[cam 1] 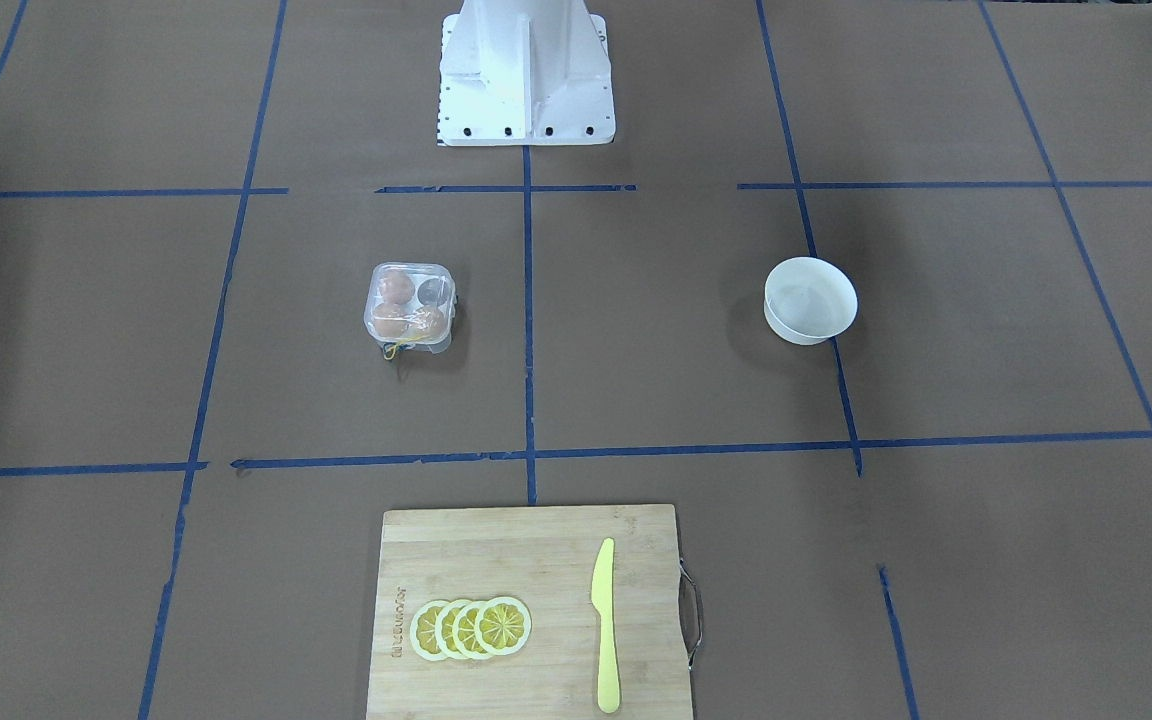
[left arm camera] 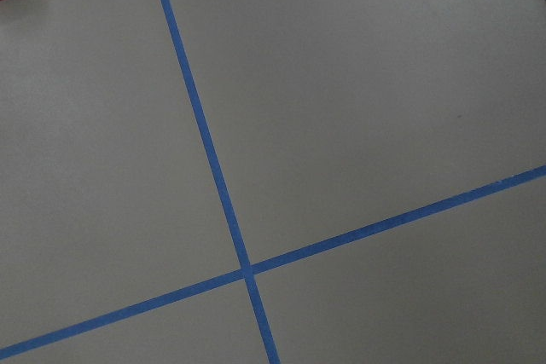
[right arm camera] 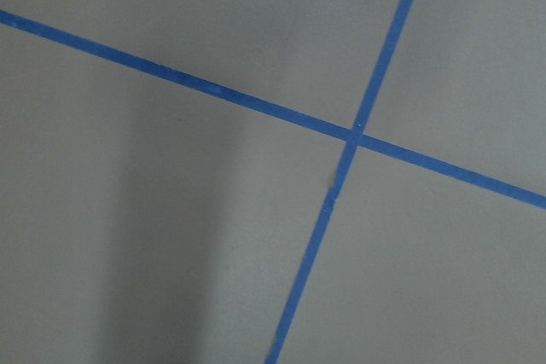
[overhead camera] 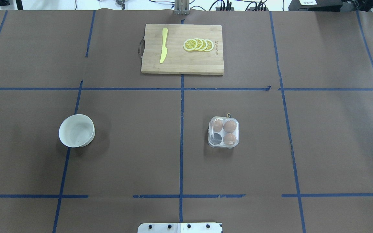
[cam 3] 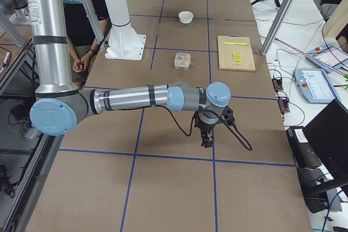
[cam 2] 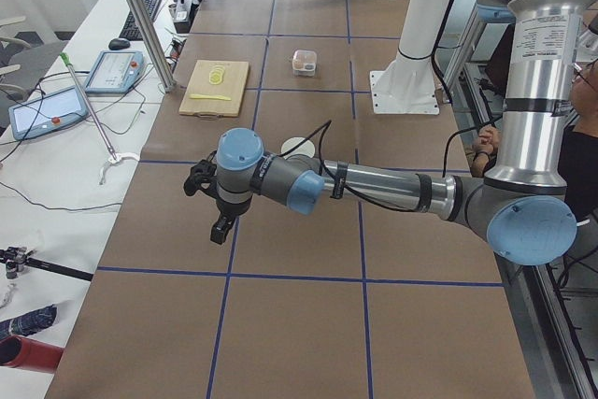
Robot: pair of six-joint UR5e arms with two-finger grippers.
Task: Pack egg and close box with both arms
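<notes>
Overhead exterior showed us three eggs (overhead camera: 229, 126) in the box (overhead camera: 223, 132); we could not tell whether left end effector (cam 2: 220, 229) or right end effector (cam 3: 207, 139) was clenched.

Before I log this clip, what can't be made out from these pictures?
- Egg carton: its clear plastic glares in the overhead view, so whether it is latched is unclear.
- Left end effector and right end effector: whether either is clenched is unclear.
</notes>
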